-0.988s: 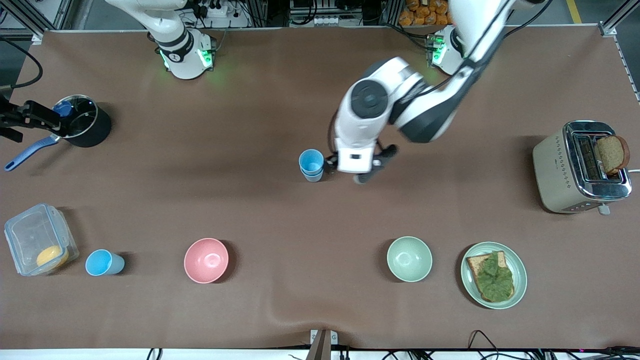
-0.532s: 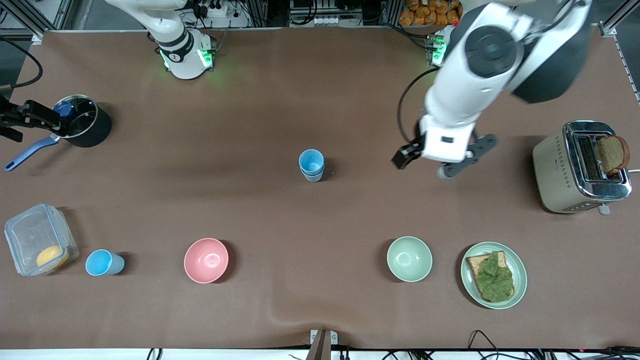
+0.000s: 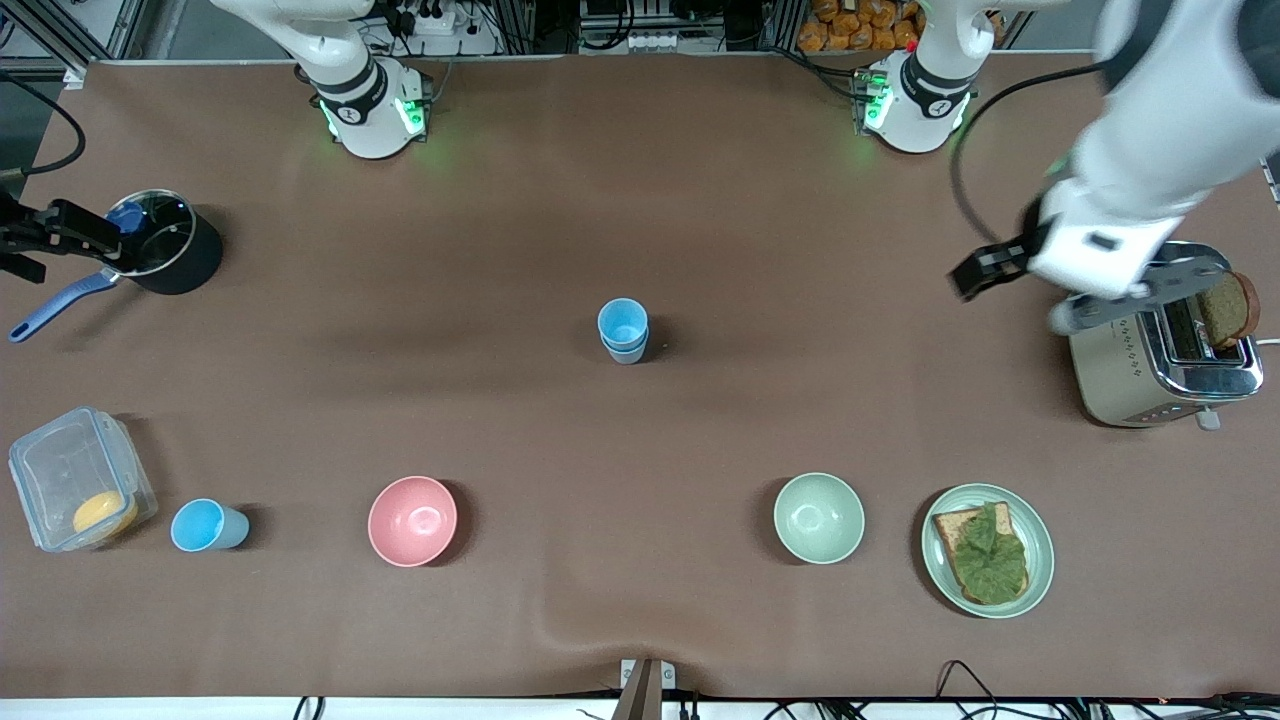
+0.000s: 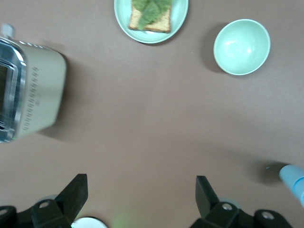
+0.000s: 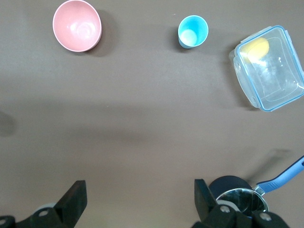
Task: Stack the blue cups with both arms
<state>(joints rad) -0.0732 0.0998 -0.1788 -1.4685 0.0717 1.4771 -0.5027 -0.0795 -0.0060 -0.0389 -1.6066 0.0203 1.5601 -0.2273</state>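
Note:
Two blue cups point(image 3: 623, 330) stand nested as one stack at the table's middle; the stack's edge also shows in the left wrist view point(image 4: 294, 183). A third blue cup point(image 3: 205, 526) stands alone near the front camera toward the right arm's end, and shows in the right wrist view point(image 5: 193, 31). My left gripper point(image 3: 1020, 296) is open and empty, up in the air beside the toaster; its jaws stand wide apart in the left wrist view point(image 4: 141, 190). My right gripper point(image 3: 70, 235) waits open and empty beside the black pot, jaws wide in the right wrist view point(image 5: 140, 192).
A toaster point(image 3: 1150, 345) with bread stands at the left arm's end. A plate point(image 3: 1040, 520) with toast and a pale green bowl point(image 3: 819, 517) lie near the front camera. A pink bowl point(image 3: 412, 520), a clear container point(image 3: 75, 480) and a black pot point(image 3: 170, 245) are toward the right arm's end.
My left arm has swung away from the stacked cups toward the toaster, its gripper open and empty. The stack stays put. The right arm has not moved.

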